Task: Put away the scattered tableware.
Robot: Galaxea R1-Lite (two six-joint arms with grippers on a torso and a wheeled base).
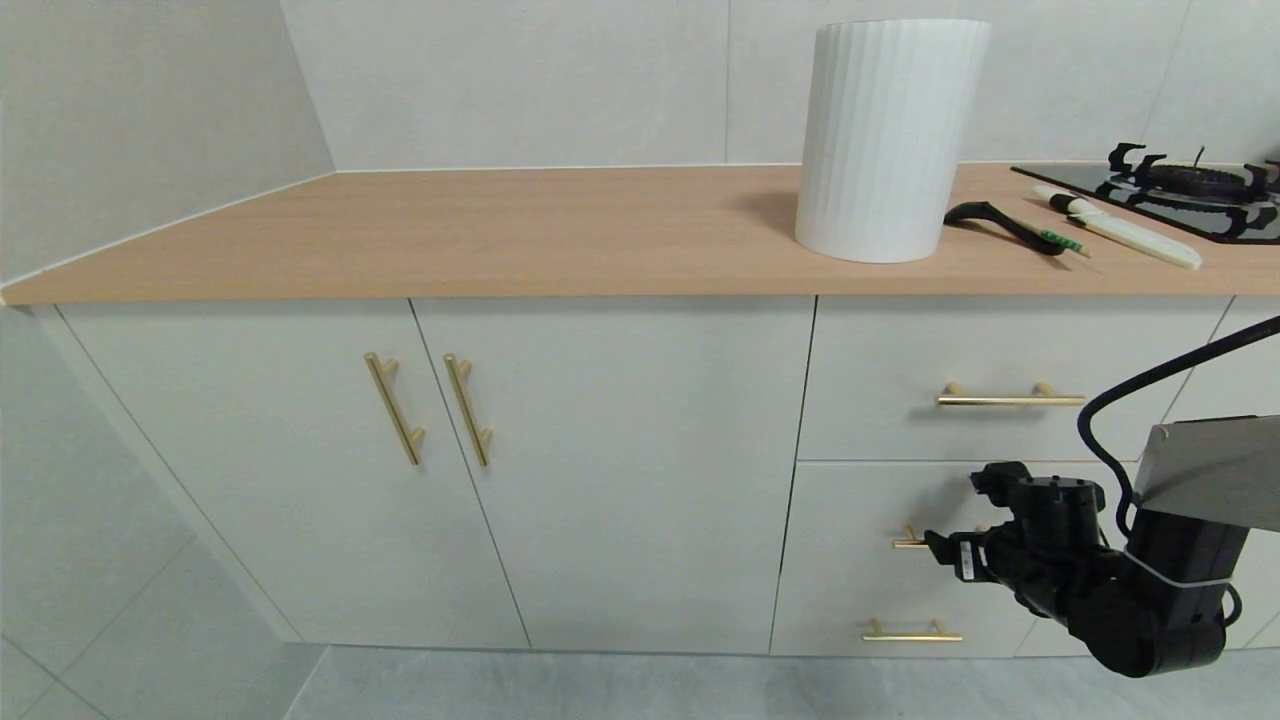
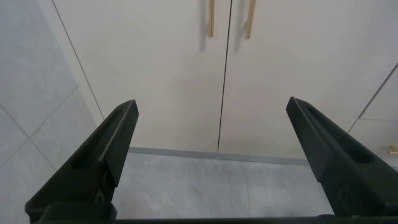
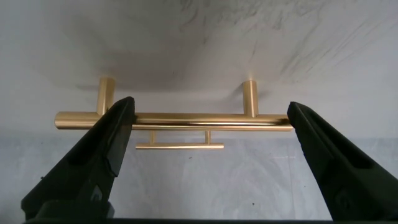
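the countertop [image 1: 500,235] is matt wood, the drawer handle [image 3: 174,119] polished brassy metal, the container [image 1: 885,140] ribbed matt.

A light wooden bench [image 1: 480,235] runs over pale cabinet fronts. On its right part stands a tall white ribbed cylindrical container [image 1: 885,140]. Just right of it lie a black curved-handled utensil [image 1: 1003,226], a thin green-patterned stick [image 1: 1066,242] and a long white utensil [image 1: 1125,231], near the black gas hob [image 1: 1190,195] at the far right. Lower right, the right arm's black pincer [image 1: 937,549] is at the brass bar handle of the middle drawer [image 1: 908,542]. Two doors with upright brass handles [image 1: 394,408] sit to the left.
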